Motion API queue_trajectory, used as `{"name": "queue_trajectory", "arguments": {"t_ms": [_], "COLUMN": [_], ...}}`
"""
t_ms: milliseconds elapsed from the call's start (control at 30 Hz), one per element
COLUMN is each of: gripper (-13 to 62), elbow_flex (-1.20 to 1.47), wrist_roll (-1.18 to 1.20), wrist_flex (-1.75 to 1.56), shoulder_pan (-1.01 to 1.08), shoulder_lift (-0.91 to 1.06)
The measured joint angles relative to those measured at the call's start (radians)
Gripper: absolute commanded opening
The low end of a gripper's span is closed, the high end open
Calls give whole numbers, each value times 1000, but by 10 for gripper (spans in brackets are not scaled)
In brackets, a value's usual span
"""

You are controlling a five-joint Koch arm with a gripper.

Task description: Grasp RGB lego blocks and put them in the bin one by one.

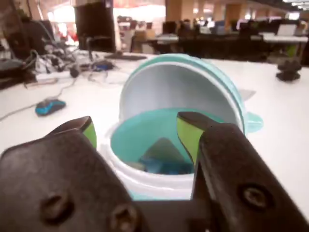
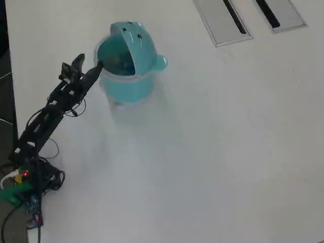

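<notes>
Wrist view, nearest first: gripper (image 1: 136,131) w/ jaws part open, green-padded fingertips (image 1: 187,133) apart, nothing between them. Just past the tips – the bin (image 1: 193,87), teal, lid flipped up & back, mouth open. Inside at the bottom a blue shape, prob. the blue block (image 1: 164,166); blurry, can't make out red or yellow-green ones. Overhead view: gripper (image 2: 91,68) sits at the bin's (image 2: 132,88) left rim, arm (image 2: 48,114) stretching from lower left – white table (image 2: 212,152) around it, two grey slotted panels (image 2: 248,17) at far top.
</notes>
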Motion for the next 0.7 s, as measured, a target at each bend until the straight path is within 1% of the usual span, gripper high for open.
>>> {"name": "queue_trajectory", "arguments": {"t_ms": [100,433,567,633,700], "gripper": [311,311,311,312,329], "elbow_flex": [44,253,318,362,419], "wrist_roll": [69,160,247,293,347], "wrist_flex": [0,0,0,-6,-15], "shoulder_pan": [6,61,91,101,115], "shoulder_lift": [89,368,463,482,482]}}
